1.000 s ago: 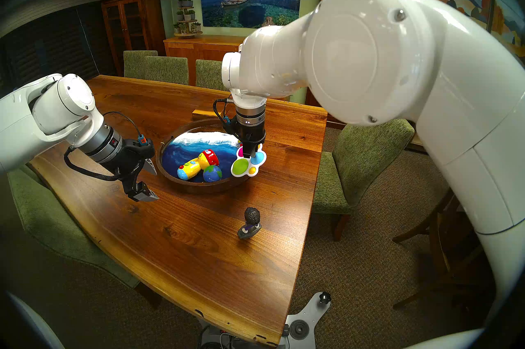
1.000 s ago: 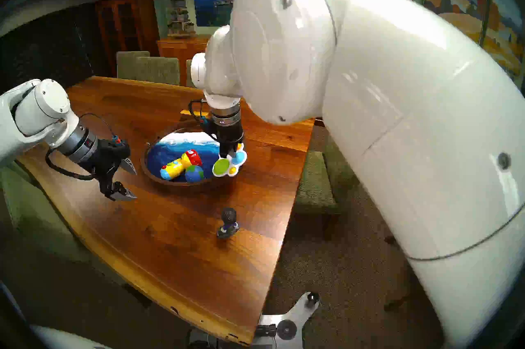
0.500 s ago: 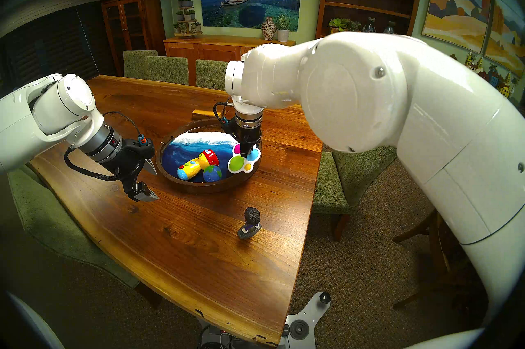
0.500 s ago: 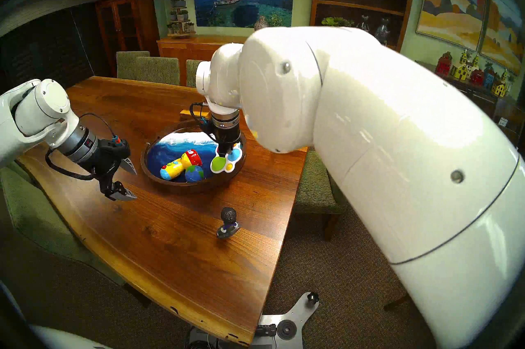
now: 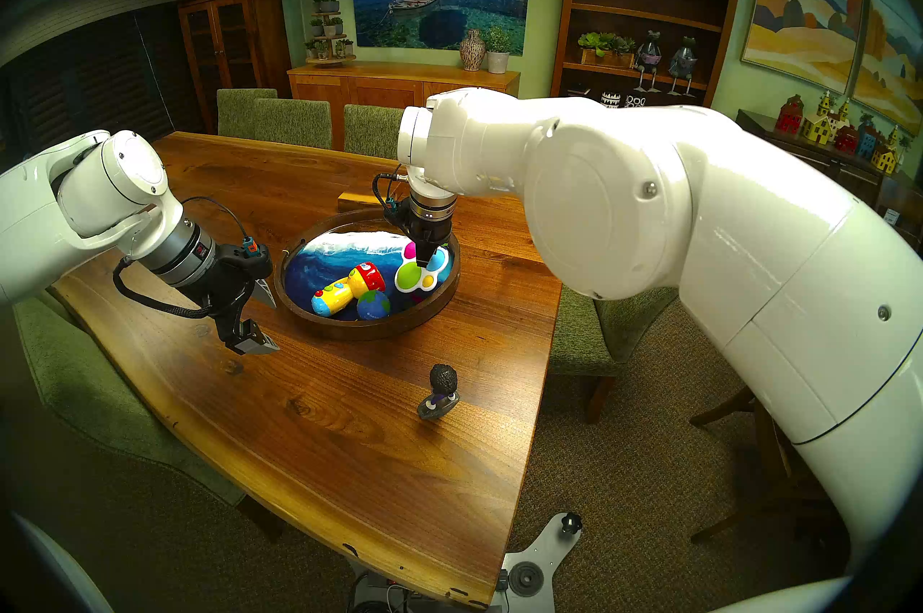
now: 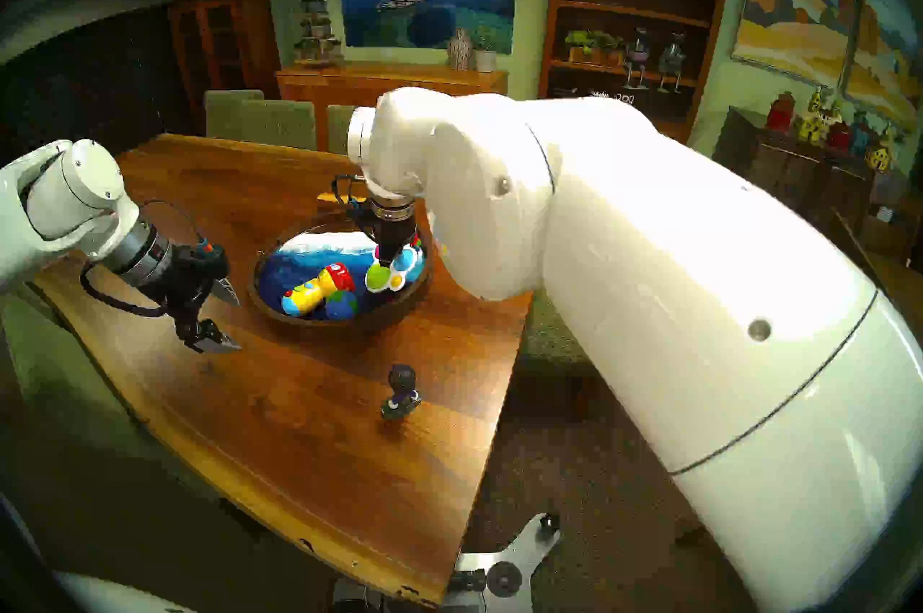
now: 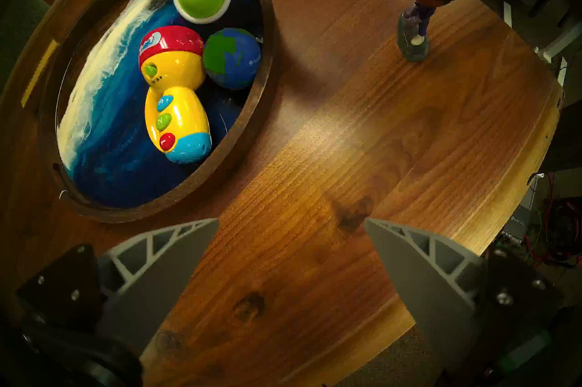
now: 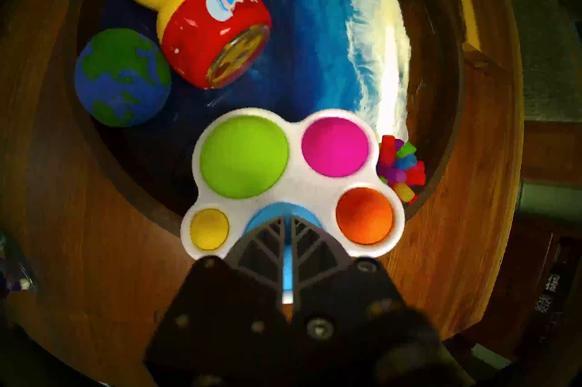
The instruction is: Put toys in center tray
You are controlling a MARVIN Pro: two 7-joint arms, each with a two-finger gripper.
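Wood table [image 5: 349, 422], one. Left gripper [image 5: 259, 317] hangs over it beside the tray, jaws spread wide, nothing between them. One round tray [image 5: 349, 330] with a blue wave surface holds three toys lying loose: one yellow flashlight [image 5: 347, 290], one globe ball [image 5: 373, 305], one spiky ball [image 8: 401, 167] at the far rim. Right gripper [image 5: 424, 261] is clamped on a fourth toy, the white popper [image 5: 417, 277], five coloured bubbles counted, held over the tray's right side. One figurine [image 5: 439, 392] stands upright on the table, well apart from the tray.

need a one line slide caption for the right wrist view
Right hand holds the white popper over the tray, beside the flashlight, globe ball and spiky ball.
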